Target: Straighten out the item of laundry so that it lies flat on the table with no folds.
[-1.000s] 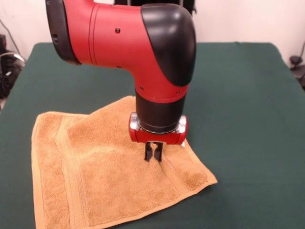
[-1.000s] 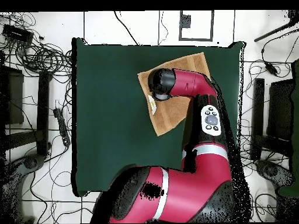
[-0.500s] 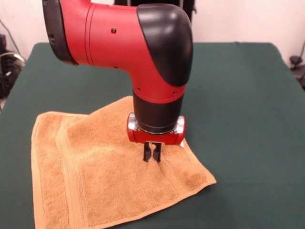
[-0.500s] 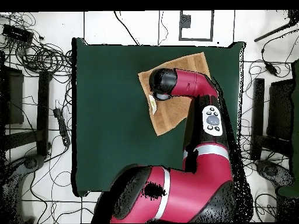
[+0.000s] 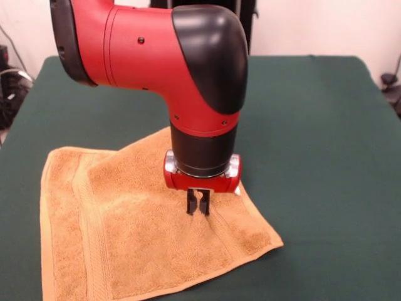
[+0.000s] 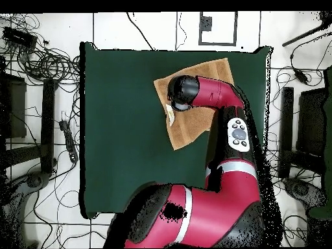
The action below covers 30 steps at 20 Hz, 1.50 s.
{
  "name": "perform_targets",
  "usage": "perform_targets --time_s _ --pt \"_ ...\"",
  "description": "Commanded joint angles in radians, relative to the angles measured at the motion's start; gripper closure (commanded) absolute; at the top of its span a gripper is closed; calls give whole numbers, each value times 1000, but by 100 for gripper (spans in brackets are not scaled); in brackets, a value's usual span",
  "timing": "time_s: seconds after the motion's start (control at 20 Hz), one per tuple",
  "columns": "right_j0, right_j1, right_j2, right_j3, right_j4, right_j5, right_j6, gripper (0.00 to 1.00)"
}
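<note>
Observe the towel point(image 5: 131, 232) on the green table point(image 5: 313, 138). In the front view it lies toward the near left part of the table, with its lower left portion running off the bottom edge of the picture. In the overhead view the towel point(image 6: 194, 126) sits near the top right of the table point(image 6: 117, 130), close to the top edge, and is partly covered by the arm point(image 6: 214, 97).

Note that the towel is not fully flat. A raised fold runs across its upper portion in the front view, from the left corner toward the arm, and a layer of cloth lies over the part beneath it. Woven bands show along the left side and near the right corner.

Locate the gripper point(image 5: 198, 202) directly below the red wrist point(image 5: 200, 179). It points straight down over the middle of the towel. Its jaws stand close together with only a narrow gap, and their tips meet the cloth surface. You cannot tell from either view whether any cloth is pinched between them.

A small white label point(image 6: 170, 115) shows at the towel's left edge in the overhead view.
</note>
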Motion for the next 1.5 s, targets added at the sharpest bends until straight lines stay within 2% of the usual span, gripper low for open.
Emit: perform_targets --time_s 0.05,0.2,0.35,0.45,1.0,1.5 --pt "11 52 88 22 2 -156 95 100" --pt "30 52 89 32 -11 -152 77 100" --pt "67 46 69 18 -25 -80 65 100" --pt "82 46 62 27 -4 -42 107 100" --pt "95 70 116 14 -13 -107 53 100" --pt "91 93 138 -51 -21 -68 -16 100"
